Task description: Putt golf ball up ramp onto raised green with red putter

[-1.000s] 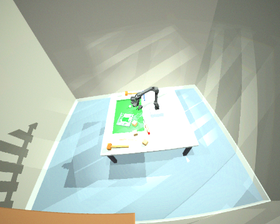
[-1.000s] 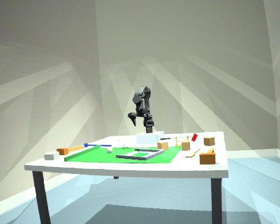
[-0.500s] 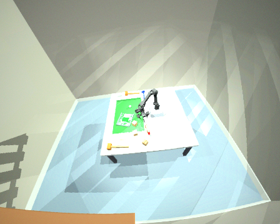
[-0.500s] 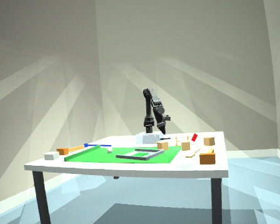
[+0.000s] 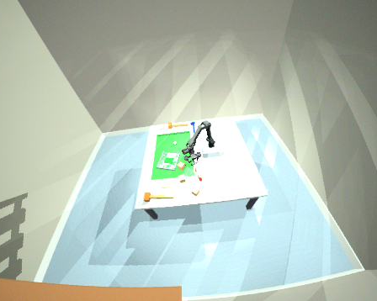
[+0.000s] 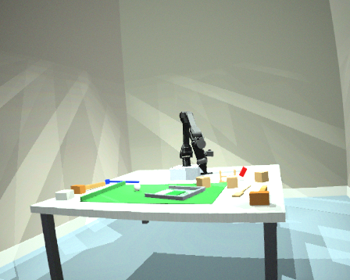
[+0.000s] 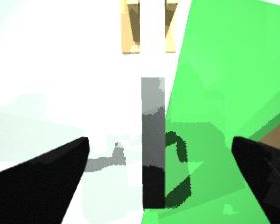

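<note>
The red putter lies on the white table right of the green mat; its red head (image 5: 200, 178) (image 6: 243, 170) shows in the top and exterior views. In the wrist view a grey bar (image 7: 153, 125), seemingly its shaft, lies between my fingers. My gripper (image 5: 191, 158) (image 6: 205, 170) (image 7: 160, 143) is open and empty, low over the mat's right edge. The white golf ball (image 5: 174, 142) (image 6: 137, 188) rests on the green mat (image 5: 162, 140) (image 6: 106, 194) (image 7: 226, 60). The raised green with its grey frame (image 5: 168, 161) (image 6: 176, 192) sits in the middle of the mat.
A blue putter (image 5: 193, 124) (image 6: 117, 181) and an orange mallet (image 5: 177, 124) (image 6: 83, 188) lie at the far end. Another mallet (image 5: 156, 196) (image 6: 259, 196), wooden blocks (image 5: 181, 166) (image 6: 203, 181) (image 6: 261, 176) and a small wooden arch (image 7: 148, 25) lie nearby.
</note>
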Controlling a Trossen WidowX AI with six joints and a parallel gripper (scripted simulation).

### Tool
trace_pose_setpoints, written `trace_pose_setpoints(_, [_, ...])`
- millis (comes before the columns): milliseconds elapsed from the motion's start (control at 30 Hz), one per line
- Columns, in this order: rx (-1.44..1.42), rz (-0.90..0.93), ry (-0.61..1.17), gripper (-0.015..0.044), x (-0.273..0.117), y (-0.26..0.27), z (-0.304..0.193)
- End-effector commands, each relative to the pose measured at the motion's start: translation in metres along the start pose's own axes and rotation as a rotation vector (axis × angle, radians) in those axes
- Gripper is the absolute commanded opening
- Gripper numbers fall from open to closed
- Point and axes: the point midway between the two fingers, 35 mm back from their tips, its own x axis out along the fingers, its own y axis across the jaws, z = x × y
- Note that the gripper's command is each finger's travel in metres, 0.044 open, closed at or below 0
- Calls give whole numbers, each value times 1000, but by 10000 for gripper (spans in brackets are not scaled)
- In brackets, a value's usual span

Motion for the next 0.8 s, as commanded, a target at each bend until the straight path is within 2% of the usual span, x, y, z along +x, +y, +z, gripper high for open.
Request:
trace_pose_setpoints(0, [-1,16,2,440,11,4,-4])
trace_pose_setpoints(700, [-1,16,2,440,34,4,-10])
trace_pose_setpoints(767, [1,9,3,387,30,3,-9])
